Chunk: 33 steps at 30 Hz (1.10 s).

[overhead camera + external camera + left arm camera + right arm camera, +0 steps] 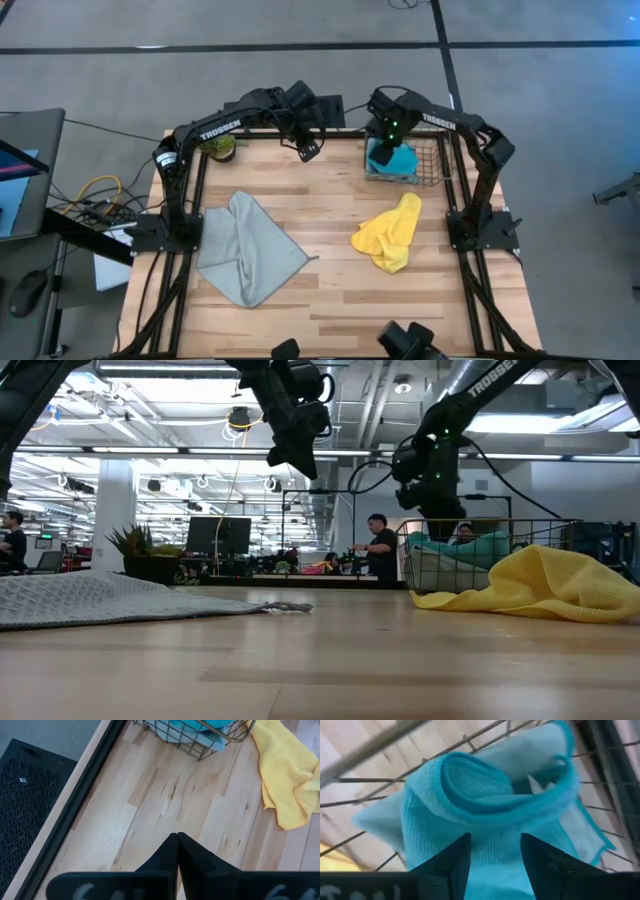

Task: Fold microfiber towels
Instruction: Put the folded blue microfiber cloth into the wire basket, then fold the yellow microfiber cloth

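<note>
A wire mesh basket (432, 166) at the table's far right holds a bunched cyan-blue towel (485, 790) on top of a paler blue one (582, 837). My right gripper (495, 851) points straight down over the basket and is open, one finger on each side of the cyan towel's rolled top. A crumpled yellow towel (390, 232) lies on the table near the basket. Toward the left, a grey-green towel (245, 250) lies spread out, partly folded. My left gripper (177, 839) hangs shut above the table's far middle, holding nothing. My right gripper comes at the cyan towel's bunched top (492, 827) from above, with the cloth showing in the gap between its open fingers. I cannot tell whether the fingers touch the cloth. The towel lies in the basket.
A small potted plant (220, 147) stands at the far left corner. Dark frame rails (470, 215) run along the table's sides. Bare wood lies between the grey-green and yellow towels. People stand in the room behind the table in the low view.
</note>
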### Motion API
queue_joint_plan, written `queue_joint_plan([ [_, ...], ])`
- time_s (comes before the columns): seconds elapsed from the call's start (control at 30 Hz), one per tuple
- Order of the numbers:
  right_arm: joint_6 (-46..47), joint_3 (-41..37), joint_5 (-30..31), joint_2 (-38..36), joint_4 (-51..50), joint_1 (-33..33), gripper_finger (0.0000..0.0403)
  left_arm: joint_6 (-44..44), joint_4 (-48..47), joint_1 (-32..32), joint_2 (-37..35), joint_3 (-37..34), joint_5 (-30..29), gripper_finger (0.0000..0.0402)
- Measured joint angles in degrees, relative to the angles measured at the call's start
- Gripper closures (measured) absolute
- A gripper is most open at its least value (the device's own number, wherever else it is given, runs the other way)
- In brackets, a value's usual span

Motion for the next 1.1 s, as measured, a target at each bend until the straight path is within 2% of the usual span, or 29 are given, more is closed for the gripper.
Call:
queue_joint_plan([
  [0.43, 0.0, -1.5, -0.1, 0.8, 8.5, 1.4, 0.0214, -0.8, 0.0, 0.0, 0.0, 0.0, 0.0, 0.0401],
  [0.73, 0.0, -2.0, 1.5, 1.8, 10.1, 2.3, 0.0216, -1.1, -0.3, 0.0, 0.0, 0.0, 0.0, 0.0401],
  [0.9, 2.0, -2.0, 1.9, -1.7, 8.9, 2.3, 0.0214, -1.4, -0.3, 0.0, 0.0, 0.0, 0.0, 0.0401],
  [1.1, 3.9, -2.0, 5.5, -10.6, 8.7, 2.2, 0.0215, -1.5, -0.4, 0.0, 0.0, 0.0, 0.0, 0.0401],
])
